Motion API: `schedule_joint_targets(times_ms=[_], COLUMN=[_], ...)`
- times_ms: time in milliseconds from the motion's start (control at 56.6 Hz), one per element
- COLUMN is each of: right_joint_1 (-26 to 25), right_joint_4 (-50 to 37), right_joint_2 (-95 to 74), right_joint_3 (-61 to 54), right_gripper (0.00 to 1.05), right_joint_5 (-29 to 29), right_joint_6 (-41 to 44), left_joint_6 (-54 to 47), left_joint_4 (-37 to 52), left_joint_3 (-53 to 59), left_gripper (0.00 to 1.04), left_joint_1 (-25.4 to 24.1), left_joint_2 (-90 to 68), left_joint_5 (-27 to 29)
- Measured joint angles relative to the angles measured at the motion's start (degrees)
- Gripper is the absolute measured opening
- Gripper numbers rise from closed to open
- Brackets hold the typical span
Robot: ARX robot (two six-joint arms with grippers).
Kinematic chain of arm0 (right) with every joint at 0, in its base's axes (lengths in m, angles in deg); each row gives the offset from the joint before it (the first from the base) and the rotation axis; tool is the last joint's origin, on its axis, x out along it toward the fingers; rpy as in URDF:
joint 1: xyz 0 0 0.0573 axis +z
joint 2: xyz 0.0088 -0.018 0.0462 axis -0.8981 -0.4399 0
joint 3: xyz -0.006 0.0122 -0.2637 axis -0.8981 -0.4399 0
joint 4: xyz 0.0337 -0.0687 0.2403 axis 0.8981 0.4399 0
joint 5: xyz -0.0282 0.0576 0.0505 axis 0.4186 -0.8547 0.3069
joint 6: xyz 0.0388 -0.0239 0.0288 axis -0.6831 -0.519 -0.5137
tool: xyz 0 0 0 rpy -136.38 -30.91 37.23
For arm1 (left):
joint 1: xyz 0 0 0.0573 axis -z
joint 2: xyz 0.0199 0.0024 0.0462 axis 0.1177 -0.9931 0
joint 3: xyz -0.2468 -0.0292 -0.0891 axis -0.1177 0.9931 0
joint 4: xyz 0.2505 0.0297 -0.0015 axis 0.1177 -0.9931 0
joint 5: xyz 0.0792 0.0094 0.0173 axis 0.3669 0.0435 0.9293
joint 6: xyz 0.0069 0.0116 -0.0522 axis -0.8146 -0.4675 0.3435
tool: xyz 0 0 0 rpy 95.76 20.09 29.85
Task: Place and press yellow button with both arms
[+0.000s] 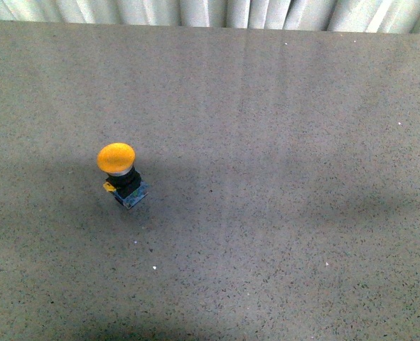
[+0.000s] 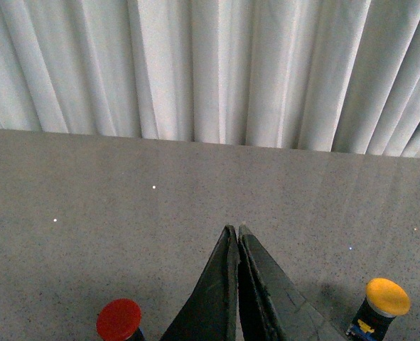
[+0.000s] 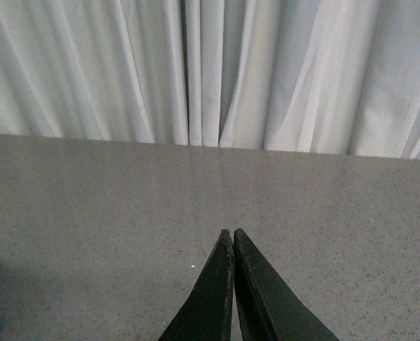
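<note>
Yellow button (image 1: 121, 175) stands upright on surface (image 1: 281, 142), approx. 9 o'clock of centre. Left pincer (image 2: 237, 232) and right pincer (image 3: 232, 234) fully closed, empty, clear of button. Press likely pending.

The yellow button (image 1: 117, 159) stands on the grey speckled tabletop (image 1: 288, 142), left of the middle and well clear of the far edge; it is upright, leaning slightly, its round orange-yellow dome cap on top, a black body below, a small blue-and-yellow base touching the tabletop; nothing touches it; in the left wrist view the same yellow button (image 2: 386, 298) shows upright, cap up, off to one side of that arm's fingers (image 2: 220, 291) and apart from them; the base is partly cut off by the picture's edge there; only a sliver of it shows at the left edge of the right wrist view.
</note>
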Motion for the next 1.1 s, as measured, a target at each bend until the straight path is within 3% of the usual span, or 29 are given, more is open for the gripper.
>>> schedule_joint_targets(times_ms=[459, 548, 778, 813, 901, 1043, 1096], right_joint_1=[0.0, 0.0, 0.0, 0.0, 0.0, 0.0, 0.0], right_joint_4=[8.98, 17.49, 18.32, 18.34, 18.36, 18.38, 18.38], right_joint_2=[8.92, 15.69, 18.01, 18.01, 18.08, 18.08, 18.1], right_joint_3=[0.0, 0.0, 0.0, 0.0, 0.0, 0.0, 0.0], right_gripper=[0.01, 0.01, 0.01, 0.01, 0.14, 0.49, 0.58], right_joint_5=[0.0, 0.11, 0.11, 0.11, 0.11, 0.11, 0.11], right_joint_6=[0.0, 0.02, 0.0, 0.02, 0.11, 0.13, 0.11], left_joint_6=[0.0, 0.02, 0.04, 0.02, 0.02, 0.02, 0.02], left_joint_4=[0.0, 0.0, 0.0, 0.0, 0.0, 0.0, 0.0], left_joint_3=[0.0, 0.0, 0.0, 0.0, 0.0, 0.0, 0.0], left_gripper=[0.01, 0.01, 0.02, 0.07, 0.22, 0.57, 0.66], left_joint_1=[0.0, 0.0, 0.0, 0.0, 0.0, 0.0, 0.0], left_joint_2=[0.0, 0.0, 0.0, 0.0, 0.0, 0.0, 0.0], left_joint_5=[0.0, 0.02, 0.0, 0.0, 0.0, 0.0, 0.0])
